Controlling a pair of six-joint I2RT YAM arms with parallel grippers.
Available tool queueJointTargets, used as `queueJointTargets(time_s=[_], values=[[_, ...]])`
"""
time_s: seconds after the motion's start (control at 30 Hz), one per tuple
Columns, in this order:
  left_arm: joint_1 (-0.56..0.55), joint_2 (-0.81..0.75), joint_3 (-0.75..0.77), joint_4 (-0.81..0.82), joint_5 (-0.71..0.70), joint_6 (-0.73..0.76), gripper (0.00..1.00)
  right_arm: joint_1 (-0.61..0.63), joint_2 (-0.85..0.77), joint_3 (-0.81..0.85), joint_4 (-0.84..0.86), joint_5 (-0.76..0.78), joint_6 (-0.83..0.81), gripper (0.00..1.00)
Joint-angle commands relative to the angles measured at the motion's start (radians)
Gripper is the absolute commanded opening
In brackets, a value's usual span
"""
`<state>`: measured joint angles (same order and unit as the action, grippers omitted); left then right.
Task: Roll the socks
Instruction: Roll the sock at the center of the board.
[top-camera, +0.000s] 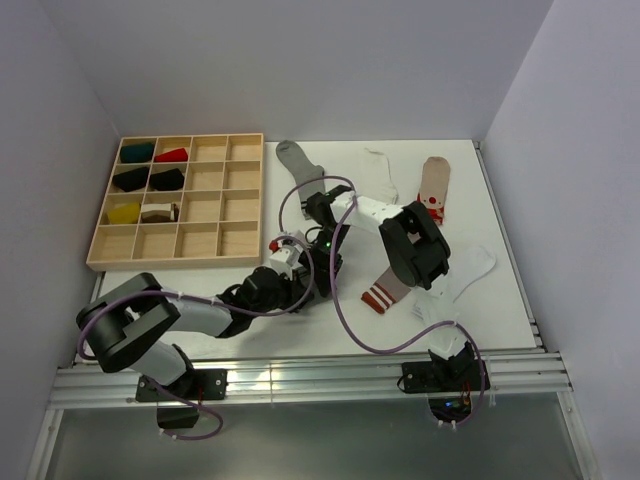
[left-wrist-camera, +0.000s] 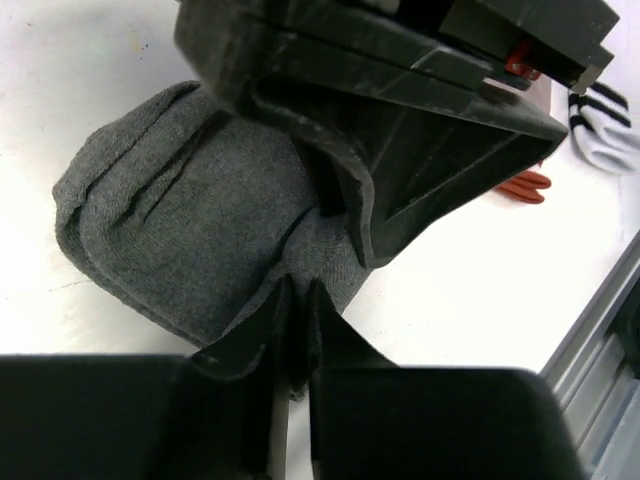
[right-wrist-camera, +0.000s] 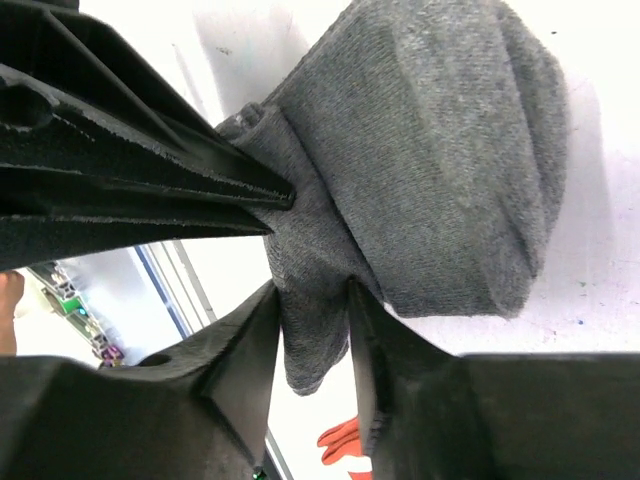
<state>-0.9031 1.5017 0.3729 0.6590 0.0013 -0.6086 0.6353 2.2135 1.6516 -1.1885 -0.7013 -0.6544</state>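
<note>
Here the dark sock (left-wrist-camera: 170, 230) sits mid-bench (top-camera: 510, 315) as a half-made bundle, caught between both tools. The left tool (left-wrist-camera: 297, 300) is almost pressed together, pinching a thin edge of knit at the bundle's near side. The bulk lies ahead of its tips and off to the left in its wrist view. The right tool (right-wrist-camera: 312, 320) meets it from the opposite side, part spread around the loose tail, with the rolled mass beyond its tips. Neither is nearer. From above, the left arm lies low, stretched rightward. The right elbows up and doubles back toward the middle. Tucking the tail likely depends on this opposed placement.
</note>
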Motion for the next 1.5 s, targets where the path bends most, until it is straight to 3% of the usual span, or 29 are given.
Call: queueJointTargets(time_s=[0.0,0.07,0.4,0.73,1.0,1.2,1.47], values=[[-0.008,0.028,-0.023,0.011,0.003,-0.052,0.09,-0.011,-0.037,0.022,0.061,-0.01,0.015,0.43],[-0.008,0.041,-0.02,0.007,0.003,-0.068,0.01,-0.02,-0.047,0.013,0.07,-0.02,0.016,0.43],[0.027,0.072,-0.017,0.033,0.058,-0.115,0.0,-0.117,-0.182,-0.076,0.17,-0.078,0.058,0.51],[0.193,0.147,0.081,-0.087,0.354,-0.175,0.0,-0.212,-0.403,-0.298,0.349,-0.024,0.056,0.52],[0.34,0.199,0.17,-0.209,0.566,-0.215,0.0,-0.209,-0.748,-0.602,0.605,0.085,0.013,0.54],[0.365,0.288,0.245,-0.306,0.666,-0.237,0.0,-0.137,-0.965,-0.817,0.777,0.195,-0.011,0.59],[0.366,0.376,0.271,-0.351,0.782,-0.272,0.0,0.133,-1.123,-1.059,1.006,0.474,-0.057,0.61]])
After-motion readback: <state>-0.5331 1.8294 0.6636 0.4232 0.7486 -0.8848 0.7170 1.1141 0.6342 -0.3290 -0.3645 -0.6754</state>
